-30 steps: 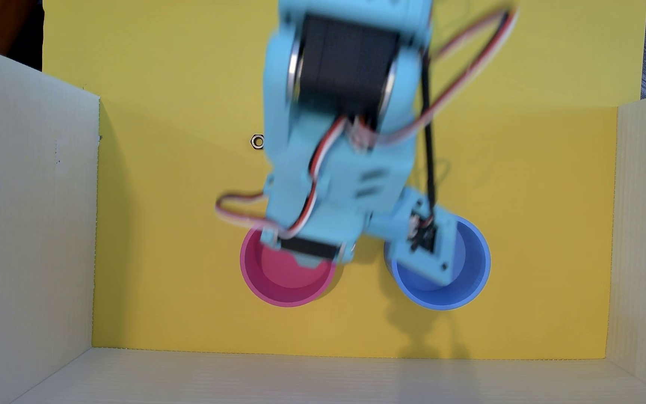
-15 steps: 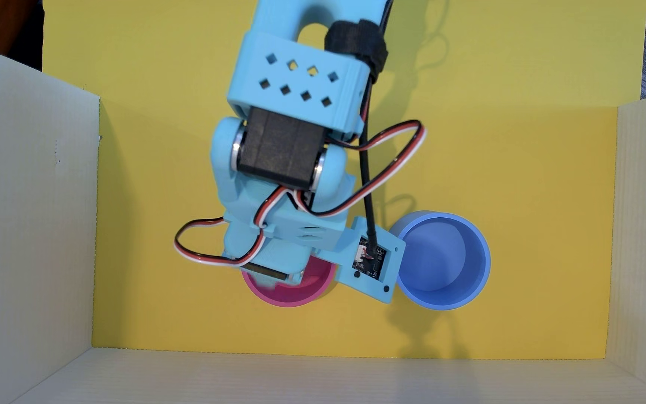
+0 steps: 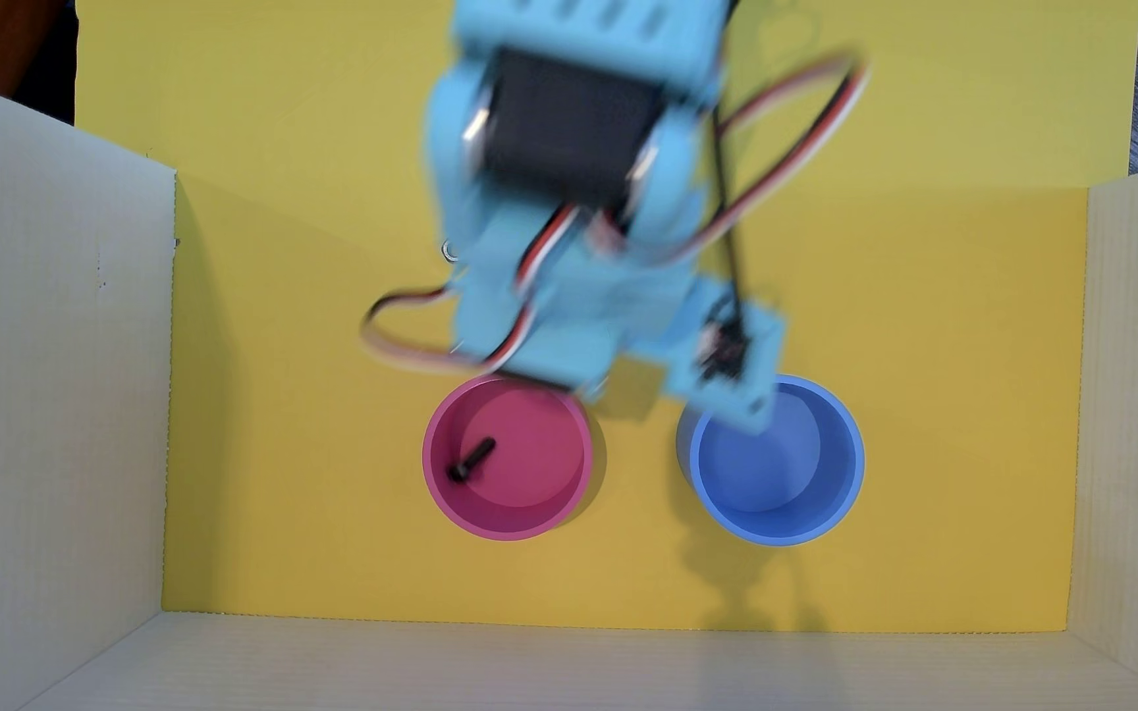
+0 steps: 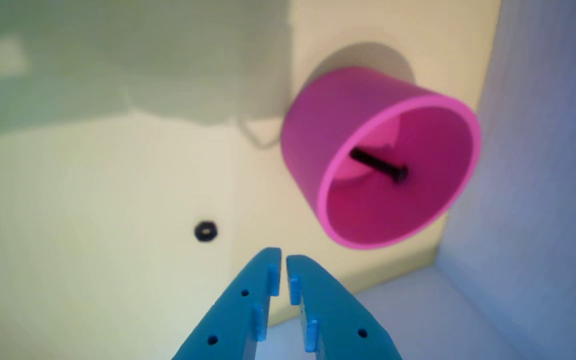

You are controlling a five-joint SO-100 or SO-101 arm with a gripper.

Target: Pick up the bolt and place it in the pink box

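Observation:
The black bolt (image 3: 470, 460) is tilted inside the pink box (image 3: 539, 451), near its left wall in the overhead view. The wrist view shows the same bolt (image 4: 378, 165) inside the pink box (image 4: 328, 115). My gripper (image 4: 283, 257) has light-blue fingers (image 4: 248, 305) brought together with only a thin gap, and it holds nothing. It is outside the box, apart from its rim. In the overhead view the blurred blue arm (image 3: 552, 307) hides the fingers and overlaps the box's far rim.
A blue round cup (image 3: 778, 458) stands to the right of the pink box. A hex nut (image 4: 206, 231) lies on the yellow floor (image 3: 279, 410); in the overhead view it peeks out at the arm's left edge (image 3: 448, 251). Cardboard walls (image 3: 39, 376) enclose the floor.

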